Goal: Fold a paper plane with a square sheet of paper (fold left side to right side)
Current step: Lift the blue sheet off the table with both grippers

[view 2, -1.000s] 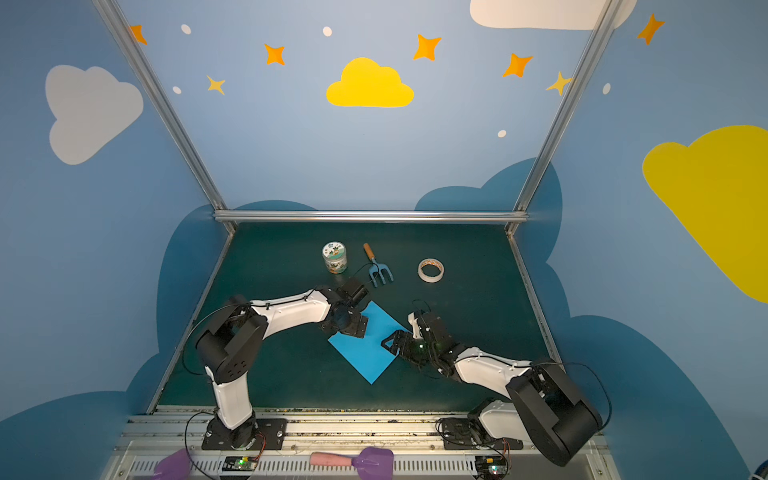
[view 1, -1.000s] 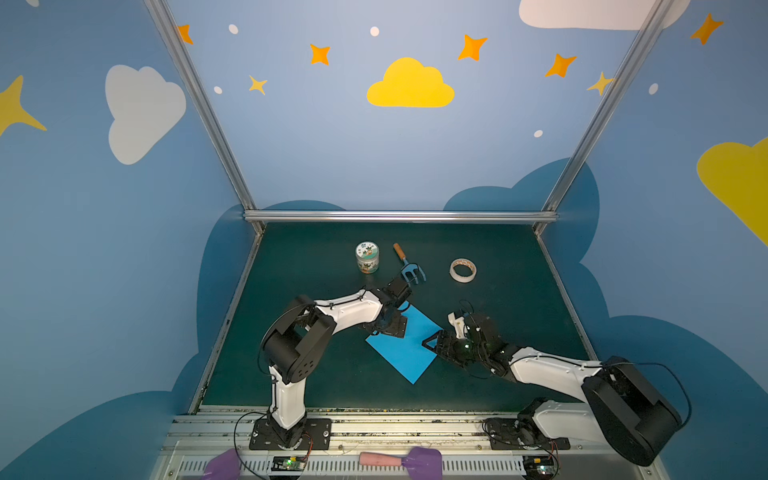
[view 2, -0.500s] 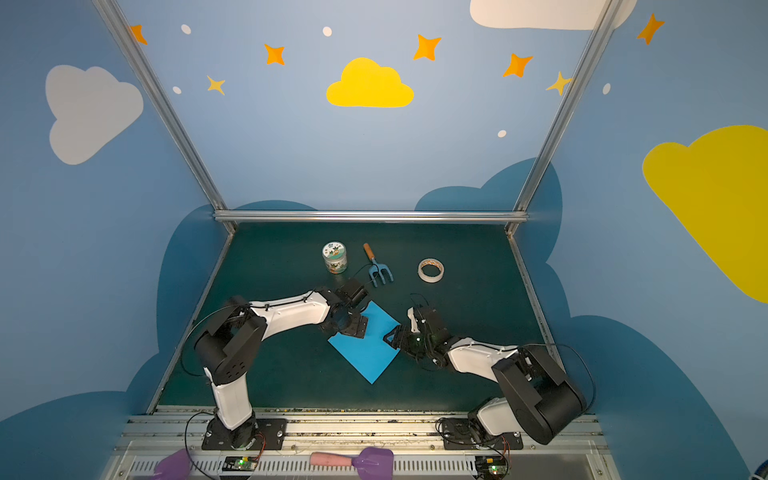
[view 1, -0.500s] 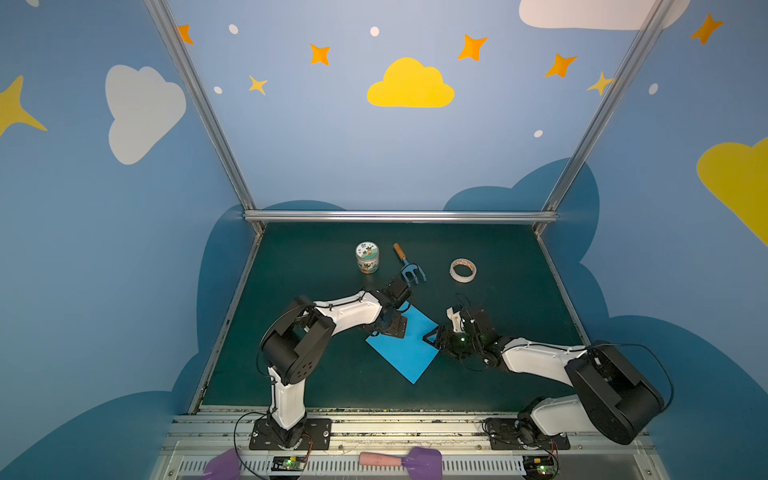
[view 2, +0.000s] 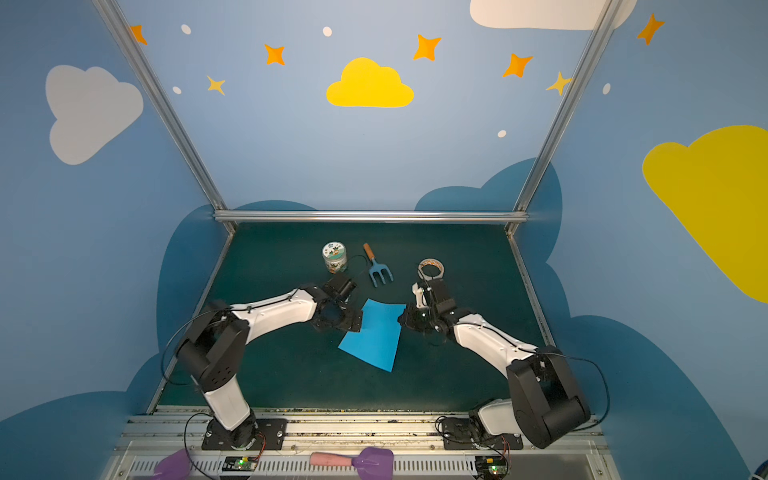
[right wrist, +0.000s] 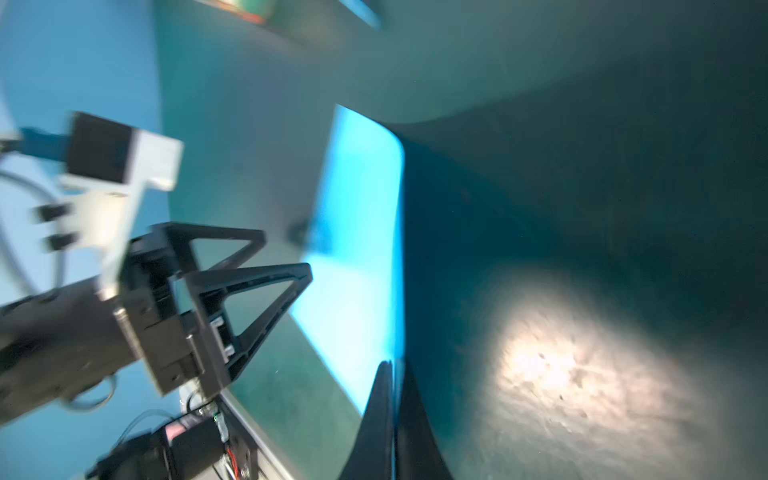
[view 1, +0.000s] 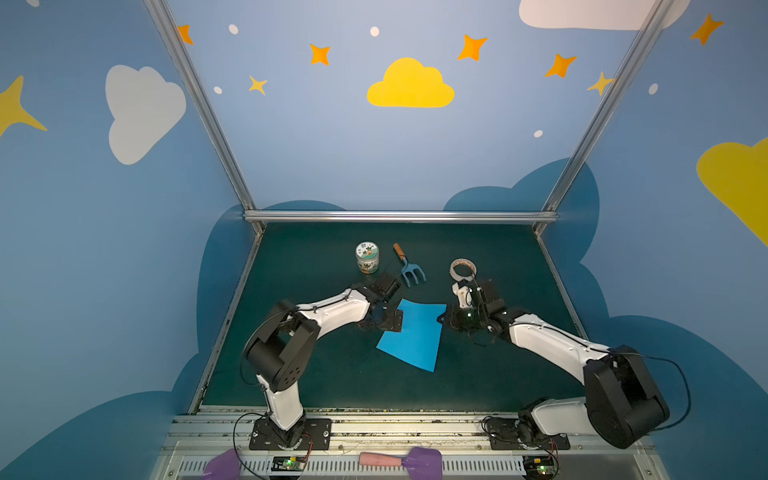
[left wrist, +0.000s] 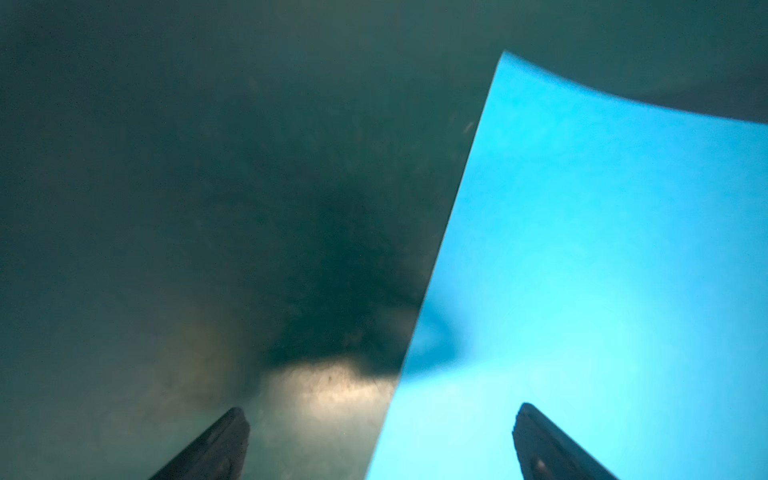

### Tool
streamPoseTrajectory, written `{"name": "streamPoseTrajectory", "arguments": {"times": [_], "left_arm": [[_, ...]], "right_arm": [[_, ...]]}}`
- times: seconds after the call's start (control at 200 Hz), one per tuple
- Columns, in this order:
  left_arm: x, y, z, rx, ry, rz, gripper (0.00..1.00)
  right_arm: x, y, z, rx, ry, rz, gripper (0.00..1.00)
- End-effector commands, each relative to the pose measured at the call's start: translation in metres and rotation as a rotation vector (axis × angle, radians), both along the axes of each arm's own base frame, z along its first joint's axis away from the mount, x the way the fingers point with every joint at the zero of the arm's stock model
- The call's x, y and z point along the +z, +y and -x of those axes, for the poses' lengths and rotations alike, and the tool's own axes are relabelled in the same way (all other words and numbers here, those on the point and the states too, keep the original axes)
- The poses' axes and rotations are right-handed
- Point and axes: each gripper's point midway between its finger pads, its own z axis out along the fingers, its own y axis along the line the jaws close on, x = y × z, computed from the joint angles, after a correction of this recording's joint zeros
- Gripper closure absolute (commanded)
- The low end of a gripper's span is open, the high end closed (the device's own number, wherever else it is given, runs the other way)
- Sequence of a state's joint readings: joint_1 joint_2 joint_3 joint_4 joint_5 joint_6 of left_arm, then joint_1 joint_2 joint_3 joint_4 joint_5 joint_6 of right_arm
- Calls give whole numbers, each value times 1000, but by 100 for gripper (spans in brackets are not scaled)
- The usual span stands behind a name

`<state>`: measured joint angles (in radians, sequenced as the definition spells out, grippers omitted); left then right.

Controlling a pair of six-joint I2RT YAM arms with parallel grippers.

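The square sheet of paper is bright sky-blue and lies on the green mat in both top views. Its right edge is lifted and curled. My right gripper is shut on that right edge. In the right wrist view the right gripper has the thin paper pinched between closed jaws. My left gripper stands open at the sheet's left edge. In the left wrist view the left gripper has one finger over the paper and one over bare mat. No paper plane shape shows.
Toward the back of the mat stand a small jar, a blue fork with a wooden handle and a tape roll. A purple scoop lies on the front rail. Metal frame posts and blue walls enclose the mat.
My right gripper has closed on the paper's right edge and moved toward the back, lifting and turning that side of the sheet. The left gripper has stayed open and shifted a little to the left.
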<state>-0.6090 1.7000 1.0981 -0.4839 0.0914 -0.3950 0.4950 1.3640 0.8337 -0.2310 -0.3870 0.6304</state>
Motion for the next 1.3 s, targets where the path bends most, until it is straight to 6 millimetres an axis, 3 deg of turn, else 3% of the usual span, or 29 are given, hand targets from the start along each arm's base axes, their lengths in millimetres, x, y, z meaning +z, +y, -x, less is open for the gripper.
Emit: {"name": "streamPoseTrajectory", "arguments": {"times": [0.0, 0.13, 0.32, 0.501, 0.706, 0.951, 1.081, 1.297], "left_arm": [[58, -15, -12, -50, -112, 271, 0], [110, -3, -22, -35, -251, 457, 0], [162, 2, -22, -82, -383, 645, 0], [199, 1, -16, -131, -488, 754, 0], [237, -2, -8, -189, -574, 850, 0], [259, -11, -5, -221, -592, 997, 0], [261, -20, -3, -236, -548, 1111, 0], [252, -51, 14, -284, -489, 1177, 3]], "right_arm": [[53, 3, 15, 207, -77, 57, 100], [117, 11, 17, 333, -167, 65, 100], [201, 26, 25, 440, -306, 2, 100], [262, 36, 35, 478, -402, -91, 100], [314, 43, 44, 484, -478, -210, 100], [345, 42, 45, 457, -535, -293, 100], [339, 36, 30, 404, -529, -292, 100], [312, 20, -4, 273, -483, -303, 100]]}}
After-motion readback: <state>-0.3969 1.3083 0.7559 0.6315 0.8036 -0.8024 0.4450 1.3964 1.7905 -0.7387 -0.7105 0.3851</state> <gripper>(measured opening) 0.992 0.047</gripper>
